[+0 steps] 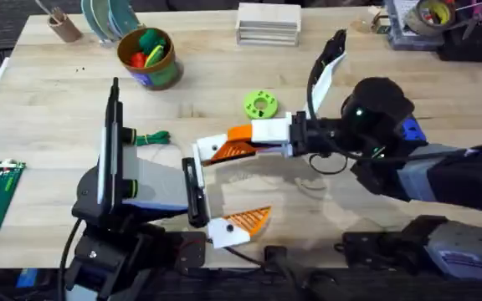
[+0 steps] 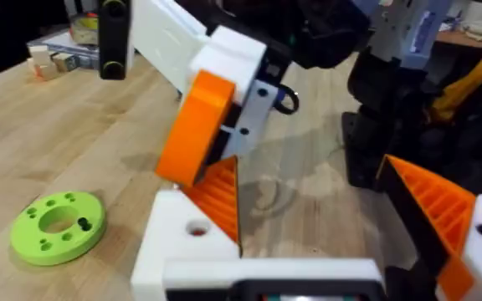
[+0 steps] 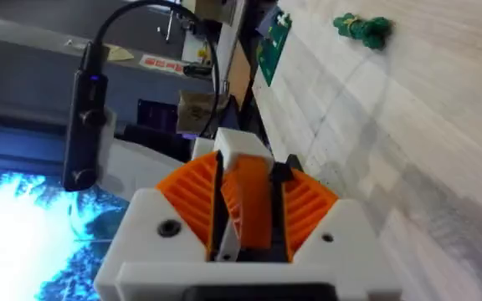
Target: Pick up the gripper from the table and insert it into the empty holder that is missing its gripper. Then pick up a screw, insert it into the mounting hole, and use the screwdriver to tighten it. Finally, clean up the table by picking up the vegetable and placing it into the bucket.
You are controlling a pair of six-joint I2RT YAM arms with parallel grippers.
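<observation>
Bucket x1 | vegetable x1 | R end effector clamps gripper | L end effector gaping

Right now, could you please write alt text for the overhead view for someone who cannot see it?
The right hand holds an orange gripper against the left arm's white holder at mid-table. A green disc, green vegetable and toy bucket lie behind.

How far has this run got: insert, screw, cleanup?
Nothing is finished. In hand: the right gripper is shut on the orange gripper beside the left arm's white holder; seating is unclear. Left: the screw and tightening, then the vegetable, on the table, goes into the bucket.
</observation>
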